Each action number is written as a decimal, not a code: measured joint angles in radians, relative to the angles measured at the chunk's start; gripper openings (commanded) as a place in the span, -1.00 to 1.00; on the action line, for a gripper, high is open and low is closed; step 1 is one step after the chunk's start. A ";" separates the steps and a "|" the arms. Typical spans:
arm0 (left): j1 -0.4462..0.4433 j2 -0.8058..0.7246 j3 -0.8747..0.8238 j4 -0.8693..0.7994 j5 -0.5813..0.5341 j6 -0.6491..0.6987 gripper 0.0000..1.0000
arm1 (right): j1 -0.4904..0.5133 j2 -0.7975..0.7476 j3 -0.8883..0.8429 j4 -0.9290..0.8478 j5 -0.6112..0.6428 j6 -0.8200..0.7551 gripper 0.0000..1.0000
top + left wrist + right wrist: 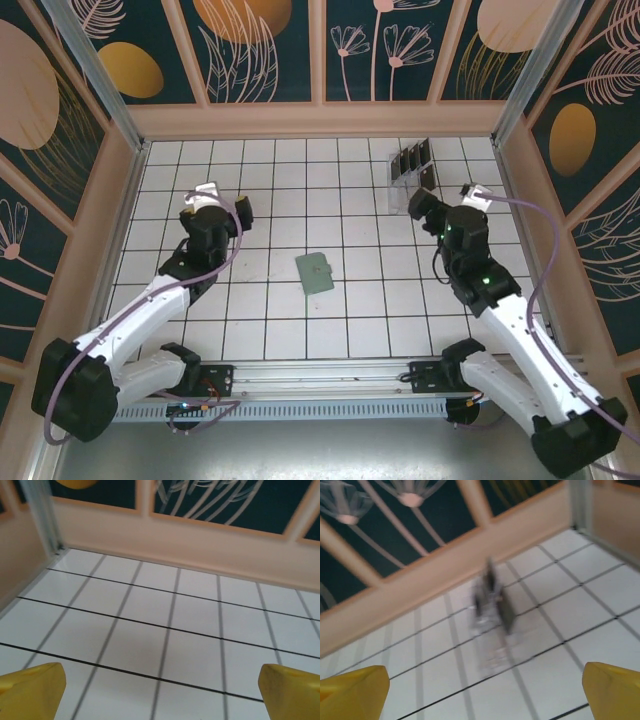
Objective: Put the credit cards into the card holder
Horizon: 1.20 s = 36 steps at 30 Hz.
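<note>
Several dark credit cards (412, 158) stand in a clear rack (397, 192).

Glossy, smooth white tiles on the counter (270, 200), dark grout lines between. Matt sage-green card holder (316, 272). Clear shiny plastic rack (398, 198) far right, holding dark credit cards (410, 157). Smooth matt yellow plastic on jaws.

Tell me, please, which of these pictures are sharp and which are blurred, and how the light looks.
Top external: sharp and evenly lit, with the green card holder crisp on the white tiles and no glare. Left wrist: slightly soft, the tile lines readable, the far wall softer. Right wrist: strongly blurred, the clear rack and its dark cards smeared.
</note>
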 measured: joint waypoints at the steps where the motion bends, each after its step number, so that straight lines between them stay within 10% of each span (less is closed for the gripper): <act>1: 0.025 -0.008 -0.030 0.036 -0.002 0.014 0.97 | -0.041 0.029 -0.029 0.026 -0.002 -0.021 0.98; 12: 0.306 0.026 -0.278 0.351 0.057 0.138 0.97 | -0.261 0.317 -0.247 0.403 -0.038 -0.154 0.98; 36: 0.376 0.457 -0.370 1.006 0.311 0.246 0.98 | -0.344 0.708 -0.523 1.397 -0.306 -0.362 0.96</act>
